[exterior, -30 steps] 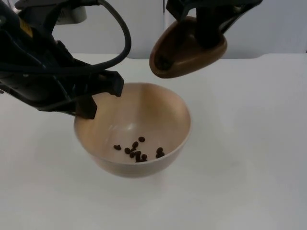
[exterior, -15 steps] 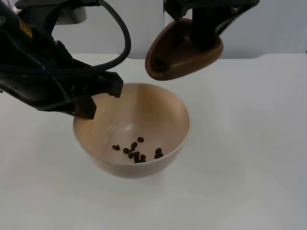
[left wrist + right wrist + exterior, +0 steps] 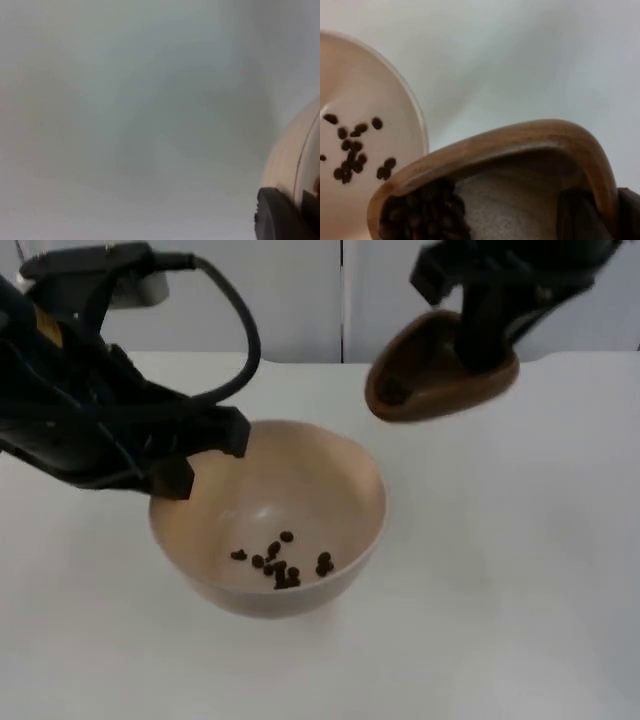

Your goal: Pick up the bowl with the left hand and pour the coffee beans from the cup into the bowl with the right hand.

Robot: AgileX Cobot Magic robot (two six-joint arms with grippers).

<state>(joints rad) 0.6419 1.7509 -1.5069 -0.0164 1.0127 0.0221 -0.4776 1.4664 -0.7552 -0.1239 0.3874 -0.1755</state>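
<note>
A beige bowl with several coffee beans on its bottom sits in the middle of the top view. My left gripper is shut on its left rim. The left wrist view has that rim beside a black fingertip. My right gripper is shut on a brown wooden cup, held tilted in the air to the right of and behind the bowl. Dark beans still lie near the cup's lip. The bowl and its beans lie below the cup.
White table top spreads all around the bowl. The grey partition wall closes off the back. A seam in the wall runs down just left of the cup.
The right gripper has carried the tilted cup to the right, off the bowl's far rim. The bowl and left gripper have shifted only slightly.
</note>
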